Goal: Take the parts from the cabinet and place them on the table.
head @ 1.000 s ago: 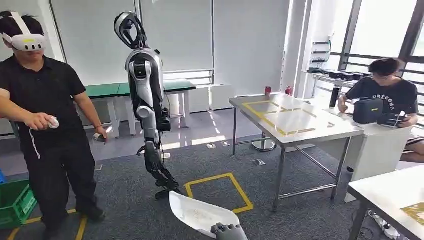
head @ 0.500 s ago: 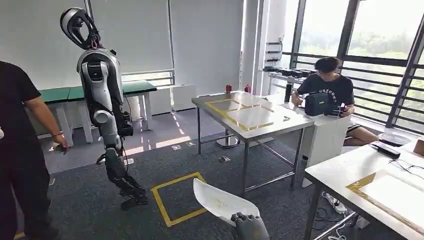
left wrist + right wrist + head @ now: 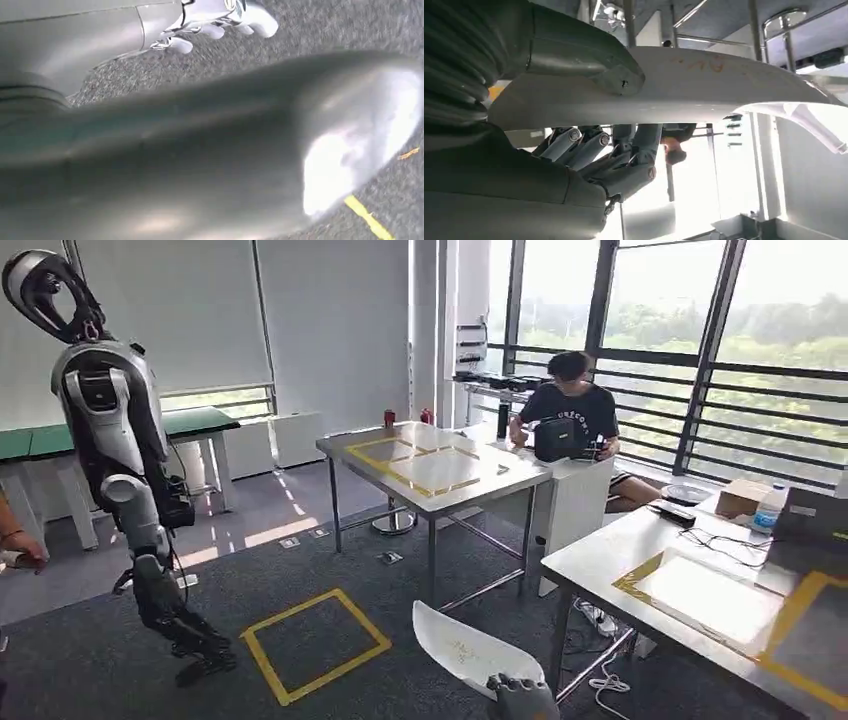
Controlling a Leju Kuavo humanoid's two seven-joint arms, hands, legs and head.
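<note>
The head view looks forward and down from high on the robot across a dark grey carpeted floor (image 3: pixel 330 550) toward a steel-legged bench with yellow tape (image 3: pixel 430 465) and tall windows. The right wrist view sits close behind the right hand (image 3: pixel 609 160), turned, very near a curved white plastic panel (image 3: pixel 704 82), which the head view shares (image 3: pixel 470 650). The left wrist view faces the carpet, blurred.
</note>
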